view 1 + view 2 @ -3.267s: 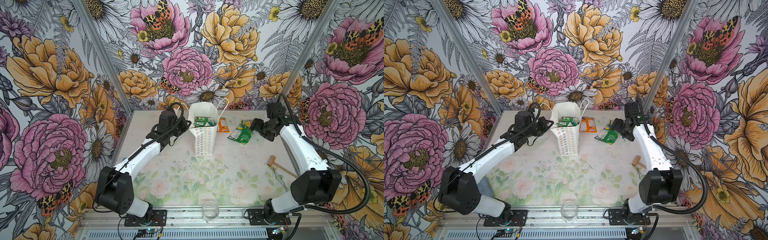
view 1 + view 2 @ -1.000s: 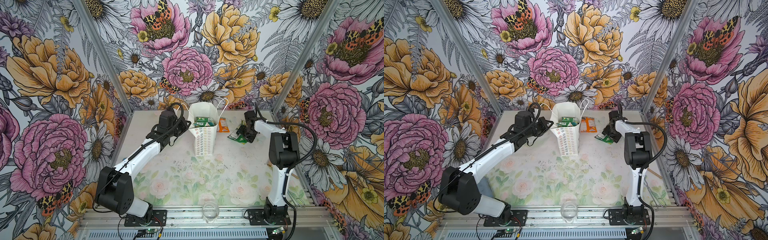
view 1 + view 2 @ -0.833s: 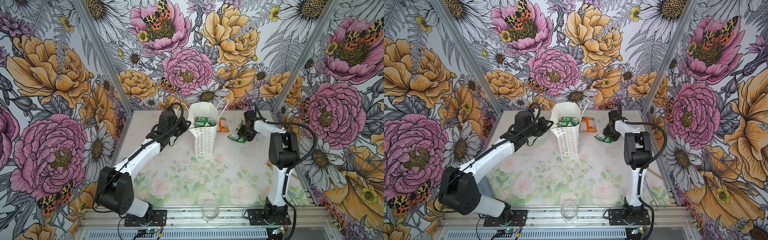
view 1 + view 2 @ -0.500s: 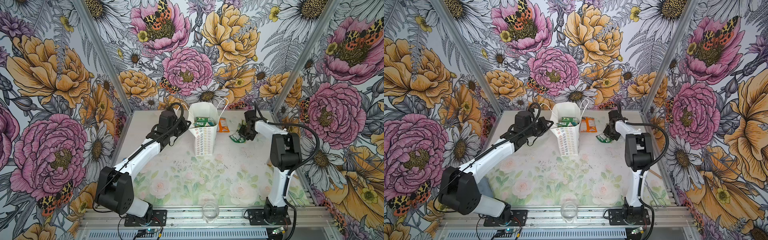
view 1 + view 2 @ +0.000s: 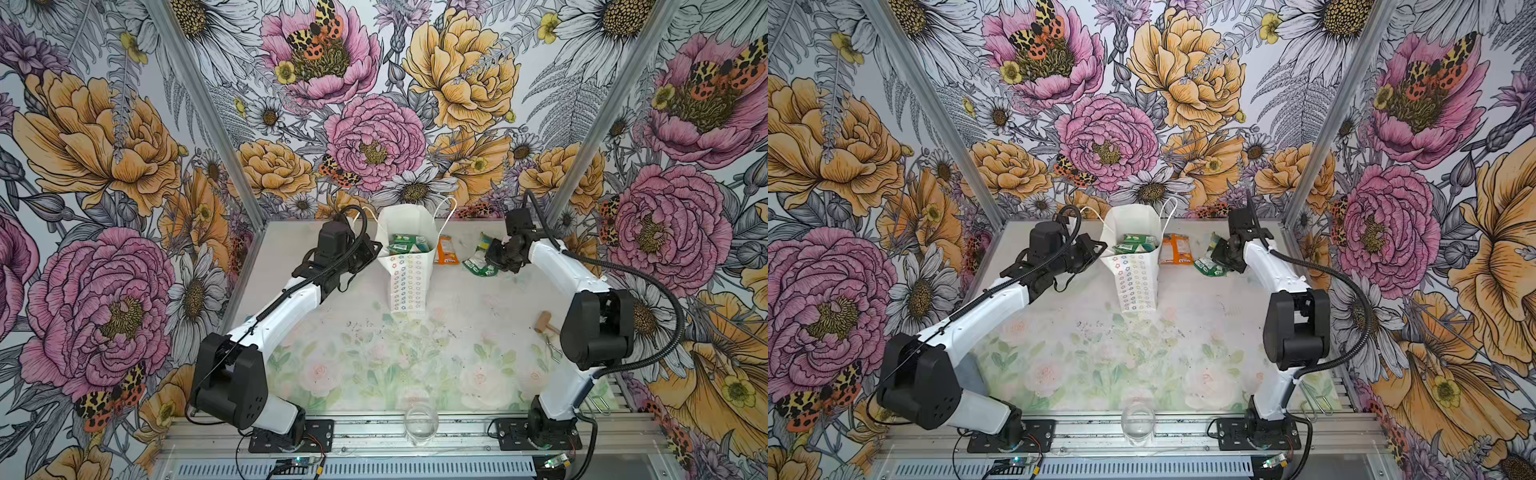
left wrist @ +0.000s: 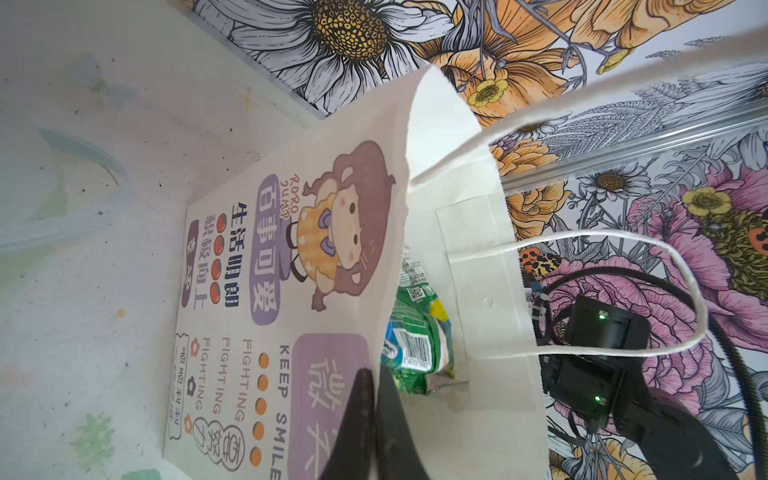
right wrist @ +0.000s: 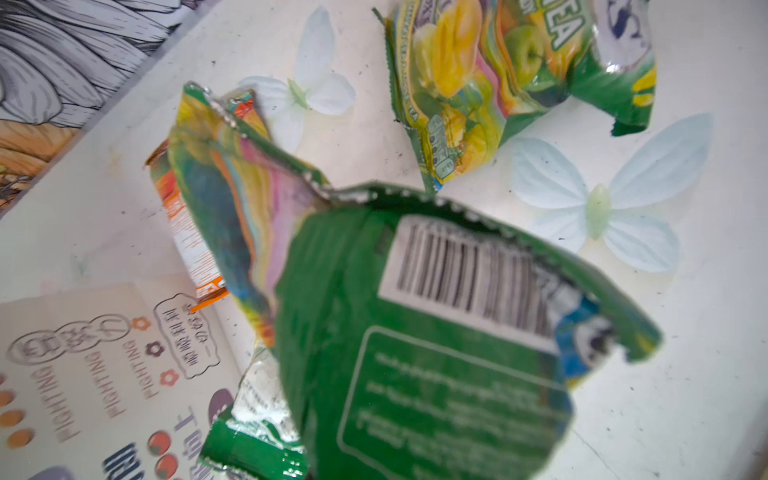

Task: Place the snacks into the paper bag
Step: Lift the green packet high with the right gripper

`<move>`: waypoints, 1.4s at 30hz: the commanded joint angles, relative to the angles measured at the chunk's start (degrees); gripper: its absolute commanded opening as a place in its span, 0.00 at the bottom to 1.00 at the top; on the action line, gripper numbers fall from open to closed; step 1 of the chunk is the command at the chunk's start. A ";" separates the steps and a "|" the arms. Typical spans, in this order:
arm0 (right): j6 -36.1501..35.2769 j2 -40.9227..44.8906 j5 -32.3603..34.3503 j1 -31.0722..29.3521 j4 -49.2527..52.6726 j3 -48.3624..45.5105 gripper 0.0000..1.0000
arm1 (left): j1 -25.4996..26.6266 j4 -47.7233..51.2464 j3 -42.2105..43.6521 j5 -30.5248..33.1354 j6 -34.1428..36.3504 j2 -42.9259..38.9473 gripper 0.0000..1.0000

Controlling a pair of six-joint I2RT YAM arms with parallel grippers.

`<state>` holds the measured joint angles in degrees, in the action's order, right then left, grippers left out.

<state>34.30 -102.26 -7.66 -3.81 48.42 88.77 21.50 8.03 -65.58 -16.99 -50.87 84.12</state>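
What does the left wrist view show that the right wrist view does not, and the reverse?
Only the left wrist view: the left fingers closed on the rim of the paper bag, its cord handles, and green packets inside it. Only the right wrist view: a green packet with a barcode close to the camera, another green packet and an orange packet. Both: the table and the bag's printed side, reading FIGHTING.

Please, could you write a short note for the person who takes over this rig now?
Left gripper: shut on the paper bag rim, holding it open.
Right gripper: seems shut on a green packet right of the bag.
Done: several packets already inside.
To do: the held one, the orange packet beside the bag, a green-yellow packet on the table.
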 commanded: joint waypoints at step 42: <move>-9.03 -10.48 -27.89 -20.39 7.99 62.31 0.00 | 0.08 -1.44 0.06 -0.33 0.16 -1.37 0.00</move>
<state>24.40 -112.33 -32.27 -23.42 58.11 148.90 21.52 7.88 -65.58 -17.02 -50.87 84.12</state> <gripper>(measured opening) 0.170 0.052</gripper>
